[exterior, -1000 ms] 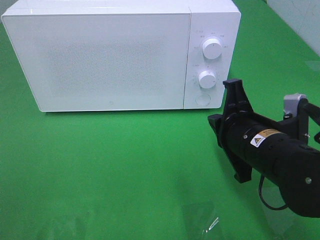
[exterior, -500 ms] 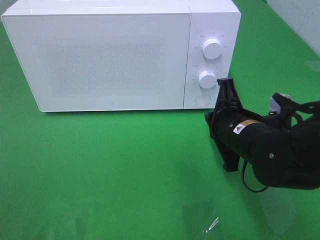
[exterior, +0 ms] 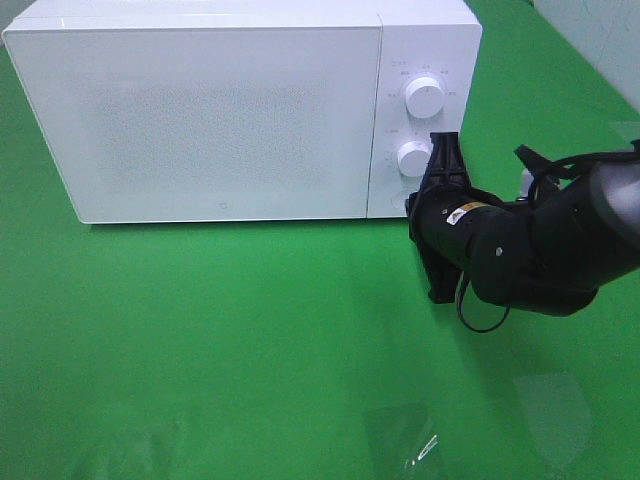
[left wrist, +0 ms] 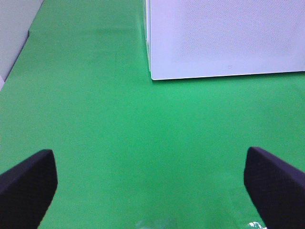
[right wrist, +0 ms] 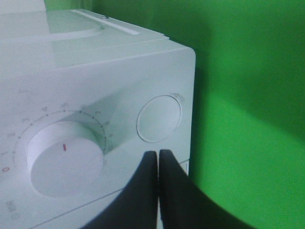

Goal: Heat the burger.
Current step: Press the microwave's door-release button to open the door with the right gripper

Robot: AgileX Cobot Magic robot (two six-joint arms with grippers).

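Observation:
The burger is out of view. The white microwave [exterior: 220,120] stands at the back with its door closed. My right gripper [exterior: 420,208] has reached the control panel, close below the lower knob [exterior: 413,158]. In the right wrist view its shut fingertips [right wrist: 157,153] sit just under the round button [right wrist: 159,118], beside the lower knob [right wrist: 64,157], holding nothing. Whether they touch the panel I cannot tell. My left gripper [left wrist: 148,157] is open over bare green cloth in front of the microwave's left corner [left wrist: 157,71], its black fingers [left wrist: 28,186] wide apart.
An upper knob [exterior: 425,97] sits above the lower one. Green cloth [exterior: 250,330] covers the table. A shiny clear patch [exterior: 410,440] lies near the front edge. A pale wall [exterior: 600,40] borders the back right.
My right arm has swung left and in toward the microwave's control panel, with its fingers shut throughout. The microwave has not moved.

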